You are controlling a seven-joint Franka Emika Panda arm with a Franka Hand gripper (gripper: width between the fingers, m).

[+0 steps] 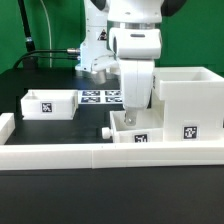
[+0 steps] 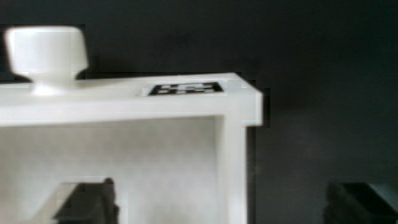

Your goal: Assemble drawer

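The drawer lies in three white parts. The cube-like housing [image 1: 186, 98] stands at the exterior view's right. One small tray [image 1: 50, 103] sits at the left. A second tray [image 1: 137, 131] sits at the left side of the housing, against the low wall. My gripper [image 1: 129, 108] hangs right over this second tray. In the wrist view the tray [image 2: 125, 150] shows its knob [image 2: 45, 58] and a tag [image 2: 187, 88]. My gripper [image 2: 226, 205] is open. Its dark fingers [image 2: 86, 203] stand either side of the tray's side wall and touch nothing.
The marker board [image 1: 98, 97] lies flat behind the gripper, between the left tray and the housing. A long low white wall [image 1: 70, 156] edges the table's front. Cables run along the back left of the black table.
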